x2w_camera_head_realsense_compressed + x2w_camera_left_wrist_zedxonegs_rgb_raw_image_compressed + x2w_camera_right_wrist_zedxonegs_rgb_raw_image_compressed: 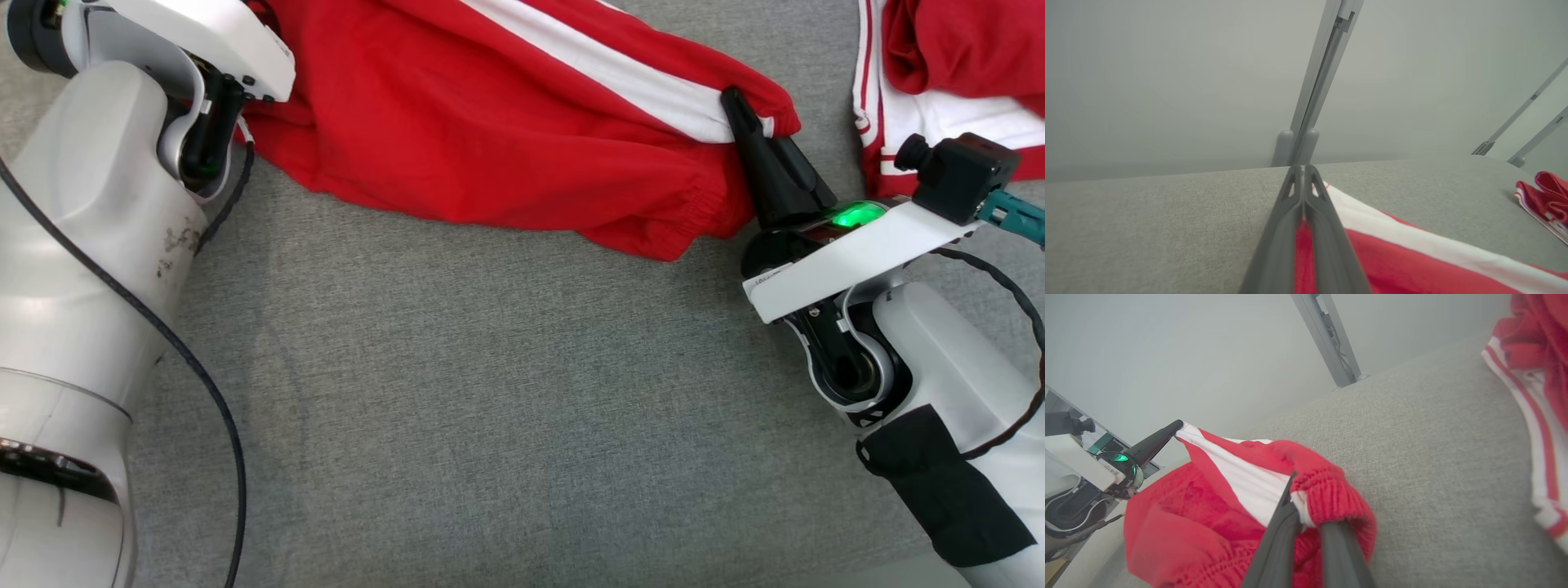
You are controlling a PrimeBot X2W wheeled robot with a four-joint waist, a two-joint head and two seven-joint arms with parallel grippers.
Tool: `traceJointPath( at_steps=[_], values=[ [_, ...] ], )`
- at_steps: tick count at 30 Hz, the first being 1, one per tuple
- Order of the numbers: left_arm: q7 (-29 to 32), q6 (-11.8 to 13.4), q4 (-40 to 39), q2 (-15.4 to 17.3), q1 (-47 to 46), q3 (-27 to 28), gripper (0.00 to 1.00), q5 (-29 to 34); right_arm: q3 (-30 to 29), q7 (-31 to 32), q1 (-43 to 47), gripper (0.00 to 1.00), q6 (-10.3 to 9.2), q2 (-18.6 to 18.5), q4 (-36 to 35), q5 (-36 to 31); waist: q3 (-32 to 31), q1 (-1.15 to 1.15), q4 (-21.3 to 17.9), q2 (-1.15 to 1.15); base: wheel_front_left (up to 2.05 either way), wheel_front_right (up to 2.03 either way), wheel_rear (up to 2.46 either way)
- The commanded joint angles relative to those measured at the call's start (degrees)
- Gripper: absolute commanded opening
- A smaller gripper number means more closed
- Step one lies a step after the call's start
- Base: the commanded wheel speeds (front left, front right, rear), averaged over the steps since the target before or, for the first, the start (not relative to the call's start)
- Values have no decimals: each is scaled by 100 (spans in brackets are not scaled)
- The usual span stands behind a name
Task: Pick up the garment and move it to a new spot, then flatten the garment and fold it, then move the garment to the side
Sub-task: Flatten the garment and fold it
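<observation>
Grip first: your right end effector is clamped on the red fleece garment with a broad white stripe. Its two dark fingers pinch the ribbed elastic cuff right where the white stripe ends. Your left end effector is closed too, its fingers pressed together with a fold of the same red cloth caught between them, just beside the stripe. In the right wrist view you can see that left tip holding a corner of the garment raised, with the cloth sagging between the two grips.

The garment runs across the far middle of the grey woven tabletop, between your two arms. Whether its underside touches the surface you cannot tell from these views. Well apart from it, at the far right of the tabletop, a second red-and-white garment lies folded, with thin red lines along its white edge.

The tabletop covering lies flat and smooth. Beyond its far edge stands a pale grey wall, with a grey metal post rising at that edge and slanted metal struts off to one side.
</observation>
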Motion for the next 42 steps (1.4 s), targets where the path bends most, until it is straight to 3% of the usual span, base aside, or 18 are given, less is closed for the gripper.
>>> traceJointPath(
  at_steps=[1,3,4,5,6,19,32,42],
  values=[
    [-20,-6,51,68,-65,-10,0,-49,-18,-1,-64,18,0,3,19,-24,6,0,-24,0,0,0,0],
    [-20,-6,151,97,-117,-64,1,-87,-14,-1,-70,38,0,49,28,-32,8,0,-54,0,0,0,0],
    [-20,-6,188,100,-148,-97,36,-114,-10,-1,-71,47,0,63,35,-36,7,0,-65,0,0,0,0],
    [-20,-6,225,105,-172,-133,84,-125,-3,-1,-72,74,0,75,44,-40,5,0,-71,0,0,0,0],
    [-20,-6,263,109,-163,-158,100,-153,2,-1,-73,100,1,78,53,-44,1,0,-70,0,0,0,0],
    [-20,-6,168,294,113,-473,100,-461,157,-1,32,100,1,-1,257,-133,-390,0,15,0,0,0,0],
    [48,-7,-584,924,793,-1219,100,-1224,315,-1,289,100,1,-283,692,-168,-994,0,69,0,0,0,0],
    [353,-8,-635,1030,1215,-1644,100,-1996,-417,-1,915,100,1,-400,93,-465,-1198,0,-179,0,0,0,0]
  ],
)
